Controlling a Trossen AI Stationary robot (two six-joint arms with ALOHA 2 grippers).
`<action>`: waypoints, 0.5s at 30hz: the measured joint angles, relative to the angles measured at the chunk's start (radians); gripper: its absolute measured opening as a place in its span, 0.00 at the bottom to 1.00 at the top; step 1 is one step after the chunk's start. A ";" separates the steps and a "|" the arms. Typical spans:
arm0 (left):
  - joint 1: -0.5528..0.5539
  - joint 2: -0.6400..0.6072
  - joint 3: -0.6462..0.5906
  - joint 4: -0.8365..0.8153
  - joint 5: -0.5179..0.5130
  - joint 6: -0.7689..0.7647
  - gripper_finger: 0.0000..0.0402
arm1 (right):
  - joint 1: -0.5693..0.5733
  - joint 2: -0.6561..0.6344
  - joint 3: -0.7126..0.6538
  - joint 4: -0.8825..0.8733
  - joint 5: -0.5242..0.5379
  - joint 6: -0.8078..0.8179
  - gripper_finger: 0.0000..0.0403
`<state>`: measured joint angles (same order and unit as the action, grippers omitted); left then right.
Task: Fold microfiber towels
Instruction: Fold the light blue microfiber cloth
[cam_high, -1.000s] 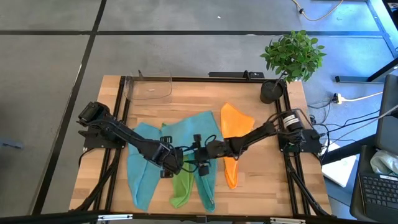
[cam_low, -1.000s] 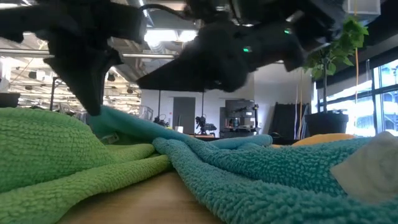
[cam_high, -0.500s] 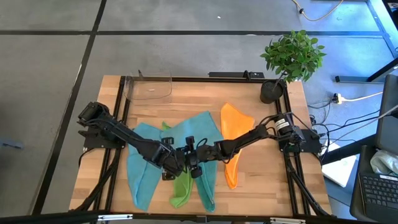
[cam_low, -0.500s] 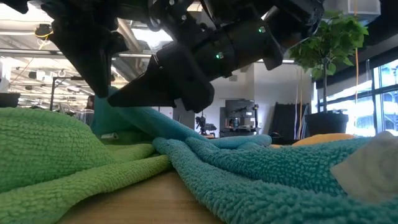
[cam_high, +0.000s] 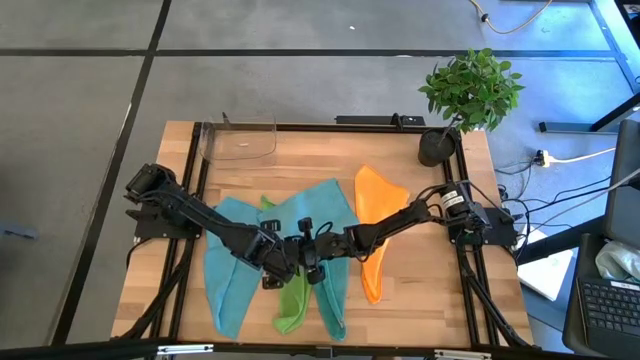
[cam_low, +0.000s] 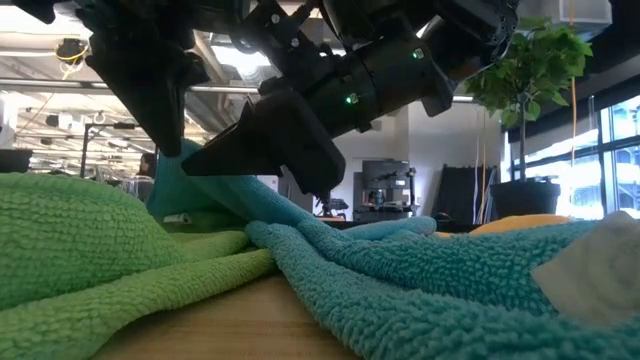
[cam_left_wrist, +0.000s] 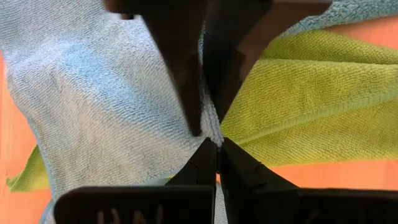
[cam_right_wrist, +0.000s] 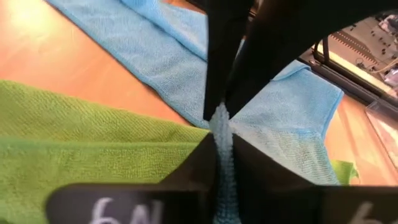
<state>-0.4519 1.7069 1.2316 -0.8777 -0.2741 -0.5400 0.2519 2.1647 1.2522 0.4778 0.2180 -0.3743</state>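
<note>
High view: clear container at the table's back-left corner, contents indiscernible. Left gripper and right gripper meet mid-table, both clamped on teal towel.

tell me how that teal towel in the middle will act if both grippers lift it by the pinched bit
Probably floppy: the teal towel lies in soft folds over the lime green towel, so it should sag and drape from the left gripper and right gripper, both shut on one bunched ridge. Its fuzzy pile looks grippy, unlikely to slip. It may drag the green one along.
</note>
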 joint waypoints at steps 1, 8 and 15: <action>0.000 0.000 0.000 -0.001 0.000 0.000 0.00 | 0.000 0.000 0.000 0.000 0.000 -0.012 0.04; -0.001 0.000 0.002 -0.060 -0.014 0.003 0.00 | 0.002 -0.006 0.006 -0.082 0.003 -0.026 0.02; -0.071 -0.003 -0.005 -0.298 -0.062 -0.075 0.05 | 0.002 -0.015 -0.003 -0.224 0.002 -0.026 0.01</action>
<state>-0.5233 1.7042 1.2267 -1.1760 -0.3364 -0.6151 0.2543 2.1499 1.2492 0.2542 0.2205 -0.3999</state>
